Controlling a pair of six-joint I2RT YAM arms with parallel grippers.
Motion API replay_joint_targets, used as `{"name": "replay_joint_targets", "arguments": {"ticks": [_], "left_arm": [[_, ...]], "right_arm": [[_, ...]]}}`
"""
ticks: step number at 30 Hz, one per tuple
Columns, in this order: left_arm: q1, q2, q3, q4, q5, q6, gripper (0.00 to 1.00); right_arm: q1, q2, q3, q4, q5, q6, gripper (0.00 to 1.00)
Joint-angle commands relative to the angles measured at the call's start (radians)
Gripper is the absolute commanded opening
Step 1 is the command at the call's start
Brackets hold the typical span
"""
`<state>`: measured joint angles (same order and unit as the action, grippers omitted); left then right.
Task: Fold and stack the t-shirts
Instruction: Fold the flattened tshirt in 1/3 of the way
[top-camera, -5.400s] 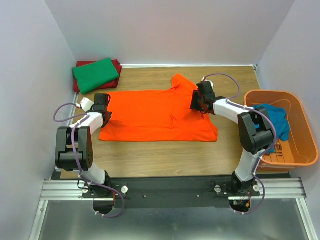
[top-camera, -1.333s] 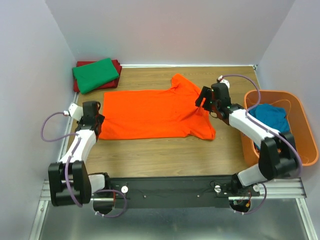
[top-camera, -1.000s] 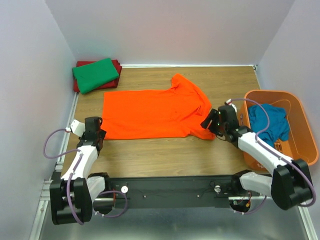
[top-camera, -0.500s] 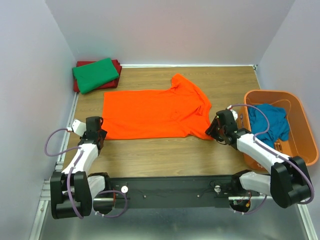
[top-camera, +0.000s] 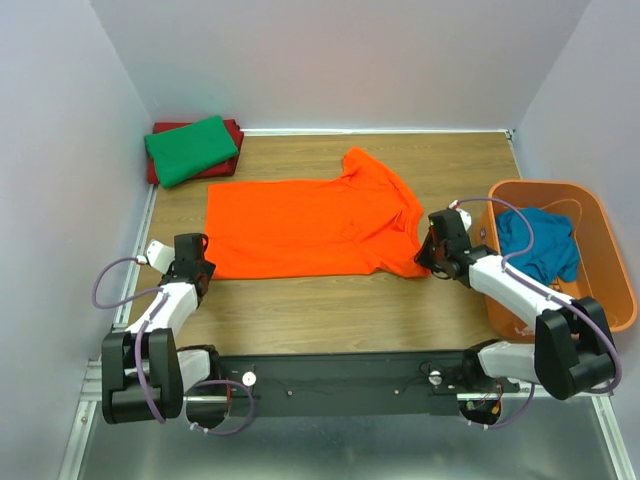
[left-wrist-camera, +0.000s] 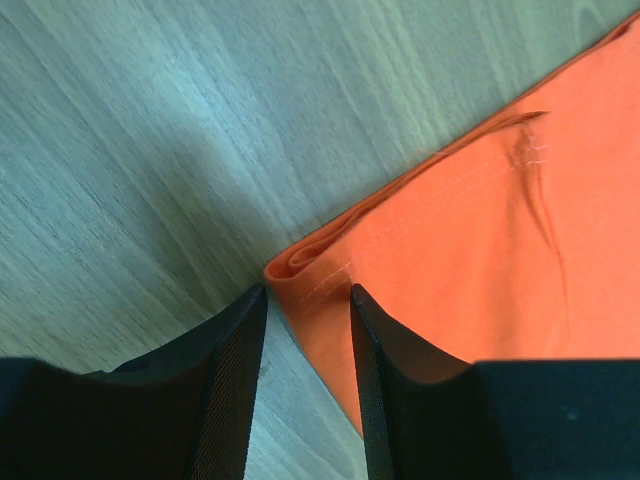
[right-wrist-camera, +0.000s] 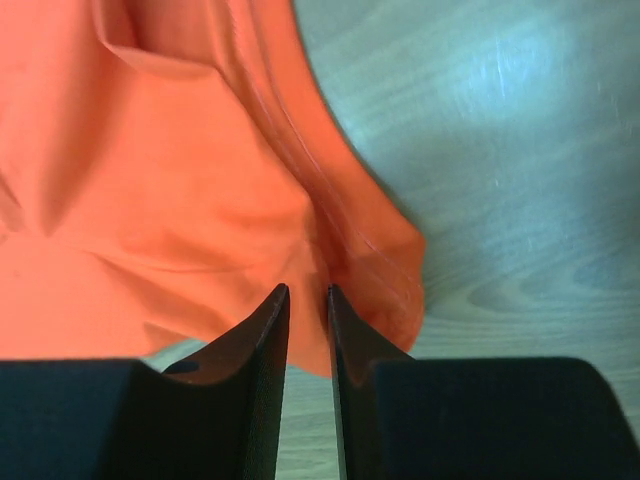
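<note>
The bright orange t-shirt (top-camera: 310, 225) lies spread flat on the wooden table. My left gripper (top-camera: 200, 272) is low at its near-left corner. In the left wrist view this gripper (left-wrist-camera: 308, 295) is open, its jaws astride the shirt's hemmed corner (left-wrist-camera: 300, 268). My right gripper (top-camera: 431, 263) is at the near-right corner. In the right wrist view this gripper (right-wrist-camera: 307, 290) has its jaws close together, with a narrow gap in which a ridge of orange cloth (right-wrist-camera: 345, 250) lies. A folded green t-shirt (top-camera: 192, 148) rests on a dark red t-shirt (top-camera: 236, 128). A teal blue t-shirt (top-camera: 543, 245) sits in the basket.
The rigid orange plastic basket (top-camera: 610, 255) stands at the right edge, close behind my right arm. Grey walls close in the table at the left, back and right. The arm bases sit on the black rail (top-camera: 340, 385) at the near edge.
The right gripper has settled onto the shirt's near-right corner and its jaws have narrowed a lot. The left gripper has stayed at the near-left corner. Earlier both grippers were further back on the shirt.
</note>
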<state>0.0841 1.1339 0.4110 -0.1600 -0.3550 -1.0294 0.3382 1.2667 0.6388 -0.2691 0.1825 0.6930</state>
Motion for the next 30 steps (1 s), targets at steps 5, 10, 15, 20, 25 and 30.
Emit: {"name": "replay_joint_targets", "arguments": {"ticks": [5, 10, 15, 20, 25, 30], "left_arm": [[0.006, 0.07, 0.063, 0.016, -0.039, -0.026, 0.46], [0.006, 0.09, 0.078, 0.014, -0.059, -0.029, 0.32], [0.006, 0.095, 0.083, 0.005, -0.058, -0.027, 0.2], [0.006, 0.095, 0.083, 0.005, -0.053, -0.023, 0.03], [0.006, 0.084, 0.077, 0.011, -0.048, -0.015, 0.0], [0.006, 0.066, 0.069, 0.011, -0.05, -0.014, 0.0]], "right_arm": [[-0.008, 0.043, 0.087, -0.028, 0.051, -0.108, 0.26], [-0.008, 0.074, 0.137, -0.068, 0.071, -0.148, 0.25], [-0.008, 0.03, 0.113, -0.078, 0.055, -0.142, 0.44], [-0.008, -0.023, 0.047, -0.078, 0.008, -0.112, 0.5], [-0.008, -0.036, 0.004, -0.076, -0.018, -0.075, 0.43], [-0.008, -0.043, -0.016, -0.074, -0.035, -0.052, 0.42]]}}
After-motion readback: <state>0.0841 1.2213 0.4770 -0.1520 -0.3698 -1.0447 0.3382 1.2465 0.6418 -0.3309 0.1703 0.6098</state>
